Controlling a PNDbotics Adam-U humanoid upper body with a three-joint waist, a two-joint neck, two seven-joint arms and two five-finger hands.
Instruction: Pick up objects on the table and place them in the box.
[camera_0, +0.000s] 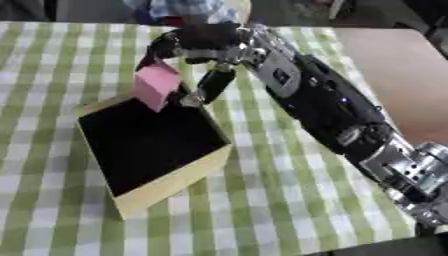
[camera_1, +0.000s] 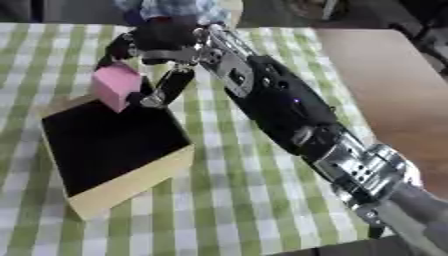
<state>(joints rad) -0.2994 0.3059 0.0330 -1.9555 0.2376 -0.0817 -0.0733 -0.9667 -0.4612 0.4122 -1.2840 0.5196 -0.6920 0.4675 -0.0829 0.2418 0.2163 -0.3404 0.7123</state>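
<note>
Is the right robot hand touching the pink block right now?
Touching. In the left eye view the right robot hand has its fingers curled against the top and side of the pink rectangular block, which hangs tilted over the far corner of the open yellow-walled box.

Pink block (camera_0: 157, 85): small box-shaped solid, matte pink, plain faces, no markings discernible. Pose tilted, one corner pointing down. Held in the air over the far edge of the box, its lower corner just inside the opening near the far wall. Pinched by the right hand (camera_0: 194, 44), fingers curled round its upper part.

Box (camera_0: 171, 181): open-topped, rectangular, pale yellow-tan walls, black interior. Stands upright on the green-and-white checked bench (camera_0: 289, 210), turned askew to the check pattern, one corner pointing toward the near edge. Nothing discernible inside on the dark floor.
</note>
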